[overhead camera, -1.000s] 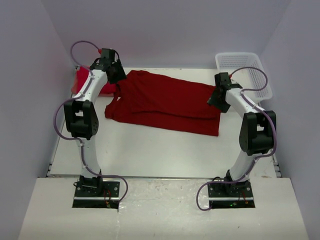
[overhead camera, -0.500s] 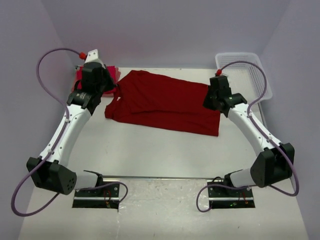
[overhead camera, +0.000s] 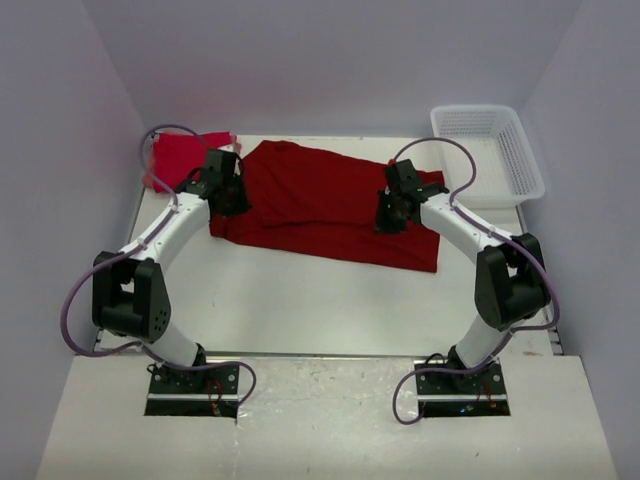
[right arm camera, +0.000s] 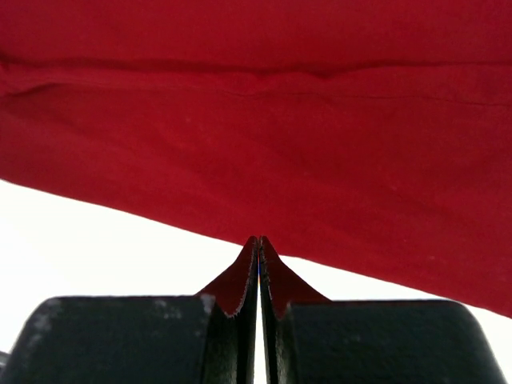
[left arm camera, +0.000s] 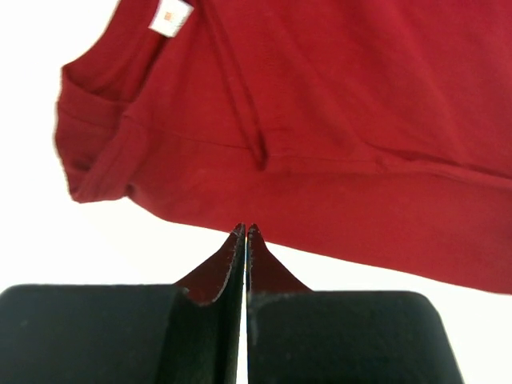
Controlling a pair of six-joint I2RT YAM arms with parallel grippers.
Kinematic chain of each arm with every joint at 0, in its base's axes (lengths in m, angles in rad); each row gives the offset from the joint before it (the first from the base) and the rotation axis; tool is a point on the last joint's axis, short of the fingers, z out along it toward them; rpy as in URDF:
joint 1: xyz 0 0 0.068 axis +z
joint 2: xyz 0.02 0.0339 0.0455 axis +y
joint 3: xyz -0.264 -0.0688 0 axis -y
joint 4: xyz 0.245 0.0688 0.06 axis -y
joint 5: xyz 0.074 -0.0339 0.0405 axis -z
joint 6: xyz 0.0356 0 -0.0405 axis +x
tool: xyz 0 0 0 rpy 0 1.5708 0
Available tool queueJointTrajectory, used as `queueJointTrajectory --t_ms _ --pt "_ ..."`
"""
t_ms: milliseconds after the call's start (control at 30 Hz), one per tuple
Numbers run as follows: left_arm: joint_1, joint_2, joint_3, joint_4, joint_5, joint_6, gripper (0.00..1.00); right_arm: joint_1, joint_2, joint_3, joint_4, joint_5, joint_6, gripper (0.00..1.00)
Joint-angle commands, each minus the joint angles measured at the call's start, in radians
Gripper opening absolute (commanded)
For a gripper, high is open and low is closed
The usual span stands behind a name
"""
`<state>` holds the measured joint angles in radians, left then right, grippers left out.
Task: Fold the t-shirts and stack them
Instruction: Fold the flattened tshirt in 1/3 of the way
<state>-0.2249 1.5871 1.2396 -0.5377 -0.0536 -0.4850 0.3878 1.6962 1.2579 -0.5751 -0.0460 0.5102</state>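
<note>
A dark crimson t-shirt (overhead camera: pixel 320 205) lies spread flat across the back of the table, one layer folded over along its length. A bright red t-shirt (overhead camera: pixel 178 157) lies folded at the back left corner. My left gripper (overhead camera: pixel 229 192) hovers over the crimson shirt's left end, near the sleeve. It is shut (left arm camera: pixel 246 230) with nothing seen between its fingers, and the shirt (left arm camera: pixel 336 120) lies beyond the tips. My right gripper (overhead camera: pixel 392 213) is over the shirt's right part, also shut (right arm camera: pixel 258 239) and empty, its tips pointing at the hem (right arm camera: pixel 256 120).
A white lattice basket (overhead camera: pixel 520 165) stands at the back right corner. Purple walls close in the table on three sides. Bare white table (overhead camera: pixel 320 300) stretches between the shirt and the arm bases.
Both grippers have gone from open to shut. Both arms swung out and back, ending further in over the crimson shirt. The shirt itself has not moved.
</note>
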Motion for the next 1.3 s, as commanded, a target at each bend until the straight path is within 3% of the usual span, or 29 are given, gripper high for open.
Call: queueJointTrajectory --t_ms 0,200,633,800,967,1267 --pt "0.001 0.034 0.038 -0.022 -0.103 0.029 0.0 0.002 0.014 0.031 -0.002 -0.015 -0.022 0.0" --pt "-0.007 0.155 0.116 -0.14 -0.313 0.019 0.0 0.002 0.051 0.064 -0.058 0.096 -0.001 0.0" --pt "0.004 0.407 0.235 -0.232 -0.437 -0.003 0.0 -0.012 0.089 0.061 -0.077 0.193 0.004 0.0" --pt "0.082 0.476 0.206 -0.291 -0.33 -0.064 0.0 -0.024 0.114 0.07 -0.08 0.175 0.001 0.0" --pt "0.134 0.419 0.121 -0.3 -0.243 -0.128 0.0 -0.026 0.167 0.11 -0.106 0.163 0.001 0.0" --pt "0.168 0.358 0.06 -0.439 -0.216 -0.204 0.0 -0.021 0.191 0.037 -0.134 0.135 0.077 0.0"
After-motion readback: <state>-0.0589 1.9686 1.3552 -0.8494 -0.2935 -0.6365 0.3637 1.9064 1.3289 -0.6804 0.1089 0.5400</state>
